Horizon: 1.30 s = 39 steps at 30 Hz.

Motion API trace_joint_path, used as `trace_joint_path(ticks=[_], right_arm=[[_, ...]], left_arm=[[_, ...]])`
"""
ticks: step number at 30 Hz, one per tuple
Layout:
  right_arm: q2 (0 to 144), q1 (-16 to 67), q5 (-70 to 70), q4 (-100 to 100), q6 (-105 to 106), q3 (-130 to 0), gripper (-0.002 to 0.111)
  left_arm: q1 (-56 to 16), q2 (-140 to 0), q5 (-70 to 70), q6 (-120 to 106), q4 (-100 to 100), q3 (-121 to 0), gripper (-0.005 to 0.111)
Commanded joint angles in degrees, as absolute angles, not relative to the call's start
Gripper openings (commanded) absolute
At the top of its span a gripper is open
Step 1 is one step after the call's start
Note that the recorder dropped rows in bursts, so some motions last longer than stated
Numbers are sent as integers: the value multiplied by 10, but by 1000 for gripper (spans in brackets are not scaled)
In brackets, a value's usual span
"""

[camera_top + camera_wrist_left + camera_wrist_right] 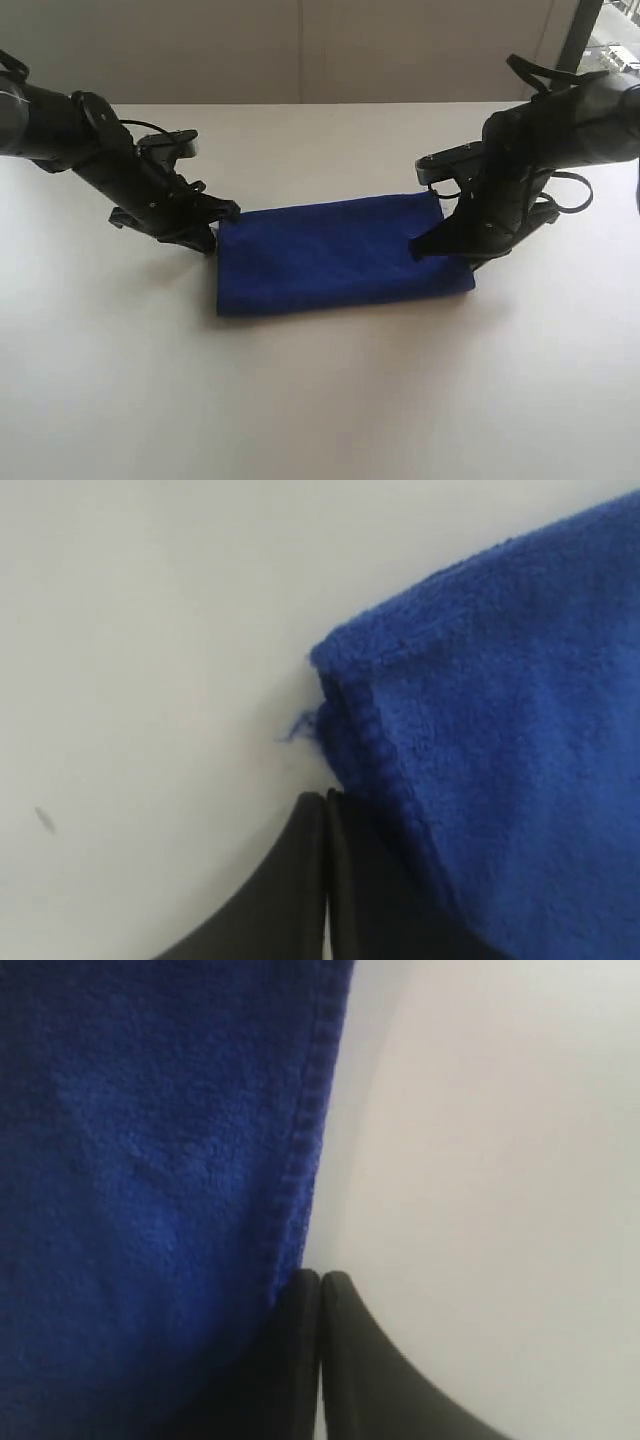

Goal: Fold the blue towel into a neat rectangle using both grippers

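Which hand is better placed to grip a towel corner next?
Probably left: the left hand is shut beside a corner of the blue towel; the right hand meets only straight hem.

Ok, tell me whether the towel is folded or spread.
Folded: the blue towel lies as a compact rectangle, with stacked layers at its corner.

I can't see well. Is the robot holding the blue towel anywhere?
Nothing looks held. The left end effector and right end effector are both shut, no cloth between their fingers, tips beside the blue towel's ends.
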State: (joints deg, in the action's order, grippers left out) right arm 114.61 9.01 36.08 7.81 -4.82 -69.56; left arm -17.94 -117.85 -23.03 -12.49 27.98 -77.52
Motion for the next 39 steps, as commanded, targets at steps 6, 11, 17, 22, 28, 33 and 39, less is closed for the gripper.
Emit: trace_joint_path(ticks=[6, 11, 17, 22, 28, 33, 39], right_arm=[[1132, 85, 402, 58, -41, -692, 0], [1125, 85, 420, 58, -41, -692, 0], [1125, 85, 410, 58, -41, -692, 0], [1125, 85, 413, 58, -41, -692, 0], [1123, 85, 393, 65, -44, -692, 0], [1095, 74, 370, 84, -68, -692, 0], [1039, 5, 377, 78, -77, -687, 0]], left_arm=[[-179, -1228, -233, -124, 300, -816, 0], [-179, -1244, -225, -136, 322, -837, 0], [-179, -1247, -223, -139, 330, -840, 0], [-179, -1247, -211, -139, 330, -840, 0], [-177, -1238, -217, -141, 306, -840, 0], [-157, -1198, -254, -122, 244, -840, 0], [-100, -1139, -333, -69, 178, -827, 0]])
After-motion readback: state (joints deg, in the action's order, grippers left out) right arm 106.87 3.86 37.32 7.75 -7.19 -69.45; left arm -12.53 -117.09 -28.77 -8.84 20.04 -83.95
